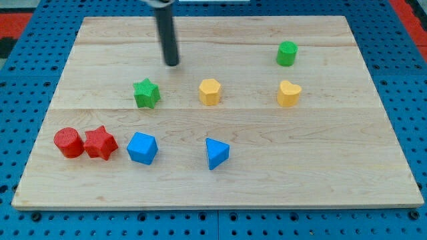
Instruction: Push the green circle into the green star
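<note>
The green circle point(287, 53) sits near the view's top right on the wooden board point(333, 160). The green star point(146, 93) sits left of centre. My tip point(172, 64) is at the end of the dark rod, just above and to the right of the green star and far to the left of the green circle. It touches neither block.
A yellow hexagon point(209, 91) lies right of the green star, and a yellow heart point(289, 93) below the green circle. A red circle point(68, 143), red star point(100, 143), blue cube point(142, 147) and blue triangle point(216, 153) lie along the lower part.
</note>
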Controlling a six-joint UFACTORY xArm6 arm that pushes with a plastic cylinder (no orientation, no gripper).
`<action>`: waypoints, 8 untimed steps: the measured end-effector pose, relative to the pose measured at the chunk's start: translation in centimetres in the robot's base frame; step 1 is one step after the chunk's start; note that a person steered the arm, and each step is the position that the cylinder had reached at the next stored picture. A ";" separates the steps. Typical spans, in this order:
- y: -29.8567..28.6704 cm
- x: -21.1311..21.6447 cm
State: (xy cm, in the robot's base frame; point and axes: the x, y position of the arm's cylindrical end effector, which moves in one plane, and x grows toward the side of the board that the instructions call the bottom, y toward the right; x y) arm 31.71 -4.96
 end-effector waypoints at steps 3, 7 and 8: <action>22.6 2.1; 8.3 -1.3; 13.8 -1.0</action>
State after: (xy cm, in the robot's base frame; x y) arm 30.75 8.85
